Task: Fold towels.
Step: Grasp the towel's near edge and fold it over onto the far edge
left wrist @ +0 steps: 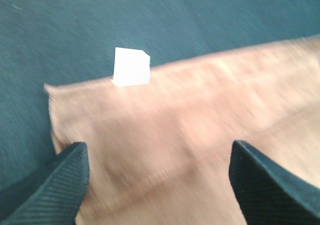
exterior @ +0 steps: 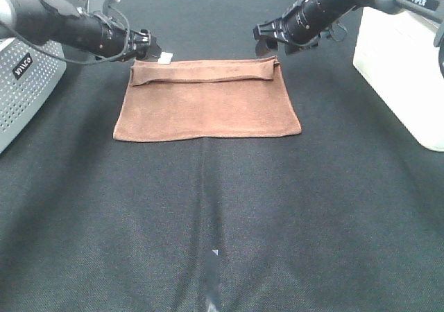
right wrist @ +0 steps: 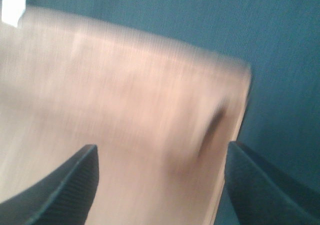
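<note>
The reddish-brown towel (exterior: 207, 100) lies flat on the dark table, its far edge folded over in a narrow strip, with a small white tag (exterior: 165, 58) at its far left corner. My left gripper (exterior: 147, 47) is open and empty just behind that corner. In the left wrist view the fingers (left wrist: 47, 190) spread over the towel (left wrist: 190, 135) below the tag (left wrist: 131, 66). My right gripper (exterior: 267, 43) is open and empty behind the far right corner. In the right wrist view its fingers (right wrist: 60, 185) straddle the towel (right wrist: 135, 115). Both wrist views are blurred.
A grey perforated box (exterior: 21, 83) stands at the left edge of the table. A white box (exterior: 406, 69) stands at the right edge. The dark cloth surface (exterior: 222, 222) stretches in front of the towel.
</note>
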Action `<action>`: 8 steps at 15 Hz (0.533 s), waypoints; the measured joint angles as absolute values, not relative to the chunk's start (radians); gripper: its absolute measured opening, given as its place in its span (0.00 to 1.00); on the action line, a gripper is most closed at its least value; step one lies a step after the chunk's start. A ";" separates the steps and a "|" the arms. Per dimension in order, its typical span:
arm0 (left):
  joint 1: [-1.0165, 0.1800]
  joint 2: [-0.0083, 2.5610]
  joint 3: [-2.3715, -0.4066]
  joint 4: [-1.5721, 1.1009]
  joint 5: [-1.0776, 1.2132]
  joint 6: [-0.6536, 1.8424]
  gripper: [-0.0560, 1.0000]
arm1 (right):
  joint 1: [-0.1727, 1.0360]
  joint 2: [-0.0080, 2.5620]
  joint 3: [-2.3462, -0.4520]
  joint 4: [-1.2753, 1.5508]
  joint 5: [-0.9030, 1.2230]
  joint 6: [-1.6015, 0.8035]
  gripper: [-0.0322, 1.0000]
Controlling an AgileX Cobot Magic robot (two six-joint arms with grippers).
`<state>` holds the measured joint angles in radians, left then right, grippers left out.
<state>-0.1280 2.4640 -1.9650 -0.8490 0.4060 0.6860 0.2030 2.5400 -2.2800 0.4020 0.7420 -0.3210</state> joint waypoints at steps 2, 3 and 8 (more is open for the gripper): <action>-0.127 2.449 -1.965 -0.732 0.511 0.570 0.75 | 0.203 2.531 -2.280 0.381 0.846 -0.267 0.68; -0.123 2.445 -1.965 -0.686 0.572 0.510 0.75 | 0.203 2.530 -2.280 0.376 0.890 -0.238 0.68; -0.047 2.406 -1.965 -0.629 0.828 0.237 0.75 | 0.203 2.530 -2.280 0.344 1.140 -0.118 0.68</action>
